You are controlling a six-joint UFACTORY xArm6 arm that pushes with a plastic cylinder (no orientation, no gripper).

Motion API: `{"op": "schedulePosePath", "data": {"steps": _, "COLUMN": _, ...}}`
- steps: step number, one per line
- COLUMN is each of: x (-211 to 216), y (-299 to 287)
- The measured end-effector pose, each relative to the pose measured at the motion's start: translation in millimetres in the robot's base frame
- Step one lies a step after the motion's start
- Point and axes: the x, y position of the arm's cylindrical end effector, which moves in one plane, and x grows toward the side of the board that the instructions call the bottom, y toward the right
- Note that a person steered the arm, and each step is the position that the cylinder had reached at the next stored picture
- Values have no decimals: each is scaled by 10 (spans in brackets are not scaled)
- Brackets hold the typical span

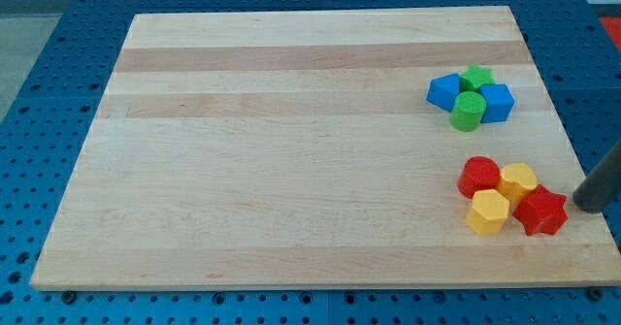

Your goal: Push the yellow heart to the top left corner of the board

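Observation:
The yellow heart (518,181) lies near the board's lower right, in a tight cluster with a red round block (478,176) on its left, a yellow hexagon (487,212) below left and a red star (541,212) below right. My tip (584,207) comes in from the view's right edge and rests on the board just right of the red star, a small gap apart from it. The tip is right of and slightly below the yellow heart, with the red star partly between them.
A second cluster sits higher on the right: a blue block (445,91), a green star (476,78), a green cylinder (468,112) and another blue block (497,103). The wooden board (291,150) lies on a blue perforated table (39,121).

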Motion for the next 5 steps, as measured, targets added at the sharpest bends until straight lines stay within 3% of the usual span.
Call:
{"op": "schedulePosePath", "data": {"steps": 3, "x": 34, "y": -538}}
{"op": "schedulePosePath", "data": {"steps": 5, "x": -259, "y": -538}}
